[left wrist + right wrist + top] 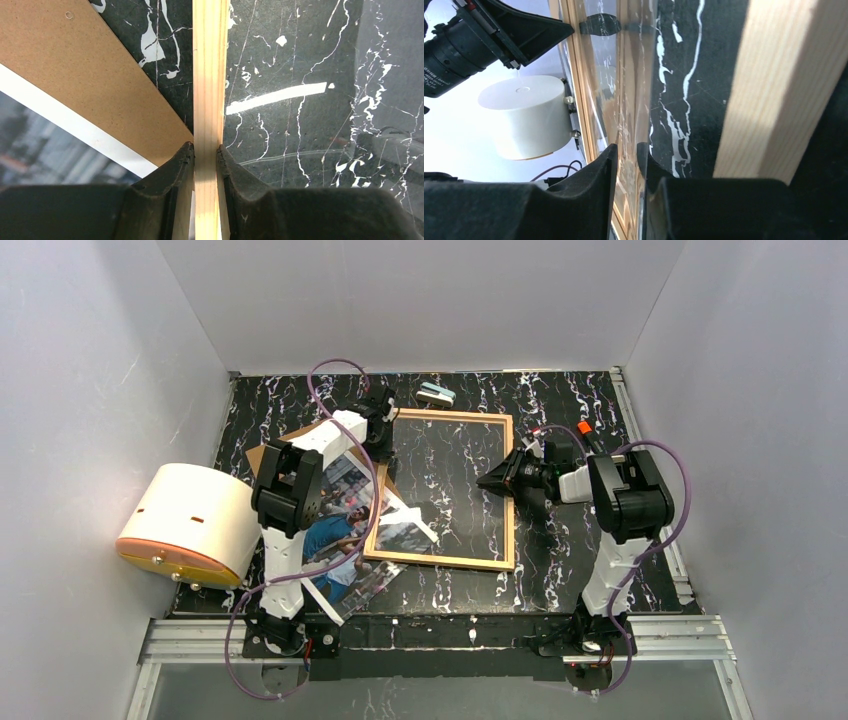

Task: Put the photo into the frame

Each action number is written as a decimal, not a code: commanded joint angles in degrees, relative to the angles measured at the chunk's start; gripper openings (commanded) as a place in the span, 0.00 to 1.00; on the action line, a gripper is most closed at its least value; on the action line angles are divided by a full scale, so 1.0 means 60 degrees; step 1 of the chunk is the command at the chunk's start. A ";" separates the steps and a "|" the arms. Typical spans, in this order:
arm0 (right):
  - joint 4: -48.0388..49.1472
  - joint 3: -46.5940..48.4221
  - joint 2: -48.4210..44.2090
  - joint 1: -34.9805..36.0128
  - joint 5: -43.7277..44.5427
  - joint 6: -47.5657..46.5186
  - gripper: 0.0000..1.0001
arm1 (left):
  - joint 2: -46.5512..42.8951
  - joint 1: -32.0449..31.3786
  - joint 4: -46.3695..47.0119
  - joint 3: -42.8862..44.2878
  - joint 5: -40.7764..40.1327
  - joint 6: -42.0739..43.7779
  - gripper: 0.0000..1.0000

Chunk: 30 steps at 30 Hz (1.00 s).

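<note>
The frame [455, 416] lies flat mid-table, a thin light-wood border round a clear pane [450, 475]. My left gripper [385, 423] is shut on its left rail near the far corner; in the left wrist view the fingers [205, 147] pinch the wood rail [210, 75]. My right gripper [492, 481] reaches in over the right side. In the right wrist view its jaws [627, 146] are partly open around the thin clear pane [629, 100], with the wood rail [774, 85] beside it. The photo [335, 535] lies left of the frame, partly under my left arm, one corner overlapping the frame's near-left corner. Its white border also shows in the left wrist view [40, 145].
The brown backing board [300, 432] lies under the photo, left of the frame, and shows in the left wrist view [75, 65]. A white and orange round device [185, 525] stands at the left edge. A small teal and white object [436, 394] sits behind the frame. White walls surround the table.
</note>
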 commanded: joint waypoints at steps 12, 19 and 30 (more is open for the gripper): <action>-0.2490 0.0914 -0.1581 0.0028 0.0613 -0.0766 0.40 | 0.0761 -0.0036 -0.1789 -0.0059 -0.1451 0.0346 0.00; -0.2348 0.0690 -0.1583 0.0022 -0.0004 -0.0439 0.40 | 0.0745 -0.0036 -0.1785 -0.0038 -0.1308 0.0320 0.00; -0.3151 0.0654 -0.1878 0.0032 0.0069 -0.0609 0.43 | 0.0754 -0.0036 -0.1778 -0.0016 -0.1126 0.0212 0.00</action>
